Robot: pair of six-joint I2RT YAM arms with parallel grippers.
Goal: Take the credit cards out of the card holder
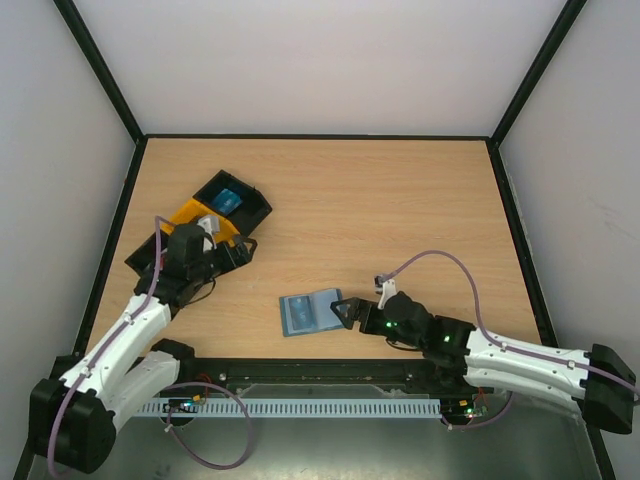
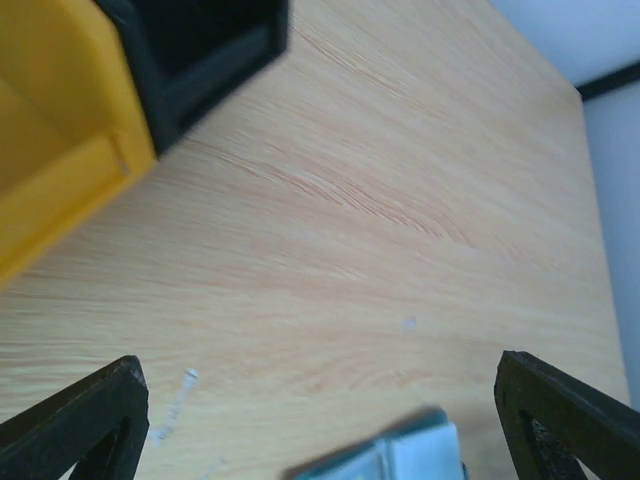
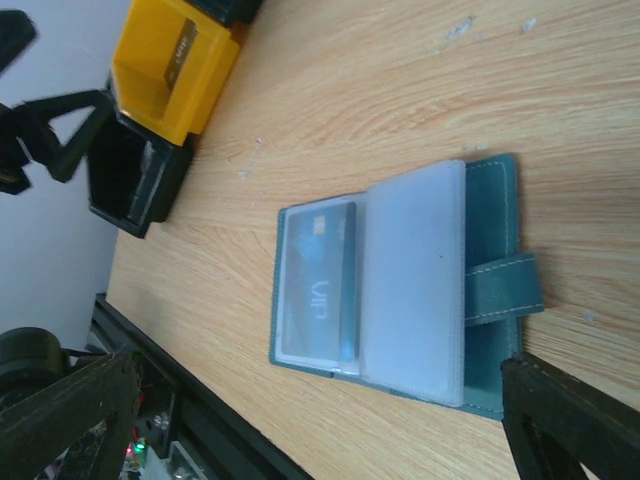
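Note:
The card holder [image 1: 306, 314] lies open and flat near the table's front edge. In the right wrist view it [image 3: 492, 200] is teal, with clear sleeves and a side tab [image 3: 500, 291]. A blue card [image 3: 318, 285] marked "VIP" sits in its left sleeve. The white card with red marks does not show in the holder. My right gripper [image 1: 343, 311] is open and empty just right of the holder, its jaws wide apart [image 3: 315, 400]. My left gripper [image 1: 238, 252] is open and empty beside the trays. Its wrist view [image 2: 320, 440] shows one corner of the holder [image 2: 405, 455].
A black tray [image 1: 255, 203] with a blue item, a yellow tray [image 1: 185, 213] with a dark card-like item, and another black tray [image 1: 148, 256] stand at the left. The yellow tray [image 3: 165, 85] also shows in the right wrist view. Black frame rails border the table.

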